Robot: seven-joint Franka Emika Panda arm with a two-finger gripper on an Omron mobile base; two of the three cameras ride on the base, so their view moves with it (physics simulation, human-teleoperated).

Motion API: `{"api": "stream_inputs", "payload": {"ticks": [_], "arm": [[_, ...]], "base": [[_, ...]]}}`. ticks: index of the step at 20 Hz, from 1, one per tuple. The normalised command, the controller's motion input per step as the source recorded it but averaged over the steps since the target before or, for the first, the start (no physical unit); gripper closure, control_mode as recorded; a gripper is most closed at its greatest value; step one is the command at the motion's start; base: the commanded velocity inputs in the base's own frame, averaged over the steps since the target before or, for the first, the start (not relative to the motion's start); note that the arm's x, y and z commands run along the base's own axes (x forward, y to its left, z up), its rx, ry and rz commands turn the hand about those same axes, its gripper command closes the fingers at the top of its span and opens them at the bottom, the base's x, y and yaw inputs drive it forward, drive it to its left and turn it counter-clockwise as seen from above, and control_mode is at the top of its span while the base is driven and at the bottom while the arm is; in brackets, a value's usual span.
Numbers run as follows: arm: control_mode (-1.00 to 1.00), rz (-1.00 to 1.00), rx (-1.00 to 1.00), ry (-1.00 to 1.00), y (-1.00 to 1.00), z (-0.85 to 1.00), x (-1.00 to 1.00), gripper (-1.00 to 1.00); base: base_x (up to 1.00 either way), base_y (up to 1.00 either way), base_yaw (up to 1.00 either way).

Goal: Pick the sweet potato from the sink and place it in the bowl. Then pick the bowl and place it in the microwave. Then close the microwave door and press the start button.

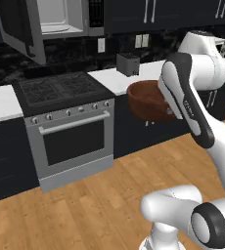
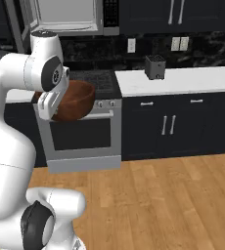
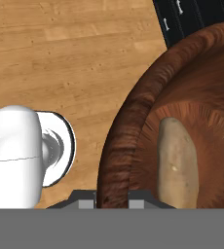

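Observation:
My gripper [image 3: 111,198] is shut on the rim of the reddish-brown bowl [image 3: 182,87], one fingertip on each side of the wall. The bowl [image 1: 146,100] hangs in the air in front of the counter edge, partly behind my arm; in the right base view the bowl [image 2: 78,100] floats before the stove. The sweet potato [image 3: 178,163] lies lengthwise inside it. The microwave [image 1: 60,19] is mounted above the stove with its light interior showing, and the microwave door [image 1: 17,29] is swung open to the left. The sink is out of view.
A steel stove [image 1: 60,90] with a black cooktop stands under the microwave. A grey toaster [image 1: 128,64] sits on the white counter [image 2: 183,78] beside it. Dark cabinets [image 2: 183,122] run below, and wood floor [image 1: 100,195] lies around my base.

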Motion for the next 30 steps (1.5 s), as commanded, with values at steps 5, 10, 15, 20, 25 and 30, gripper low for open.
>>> {"api": "stream_inputs", "payload": {"ticks": [5,10,15,20,25,30], "arm": [[1.0,0.0,0.0,0.0,0.0,0.0,0.0,1.0],[1.0,0.0,0.0,0.0,0.0,0.0,0.0,1.0],[1.0,0.0,0.0,0.0,0.0,0.0,0.0,1.0],[1.0,0.0,0.0,0.0,0.0,0.0,0.0,1.0],[1.0,0.0,0.0,0.0,0.0,0.0,0.0,1.0],[1.0,0.0,0.0,0.0,0.0,0.0,0.0,1.0]], "base": [[0.72,-0.55,0.55],[0.65,-0.4,0.58],[0.63,-0.33,0.5],[0.61,-0.56,0.36],[0.61,-0.61,0.25],[0.39,-0.67,0.24]]}}
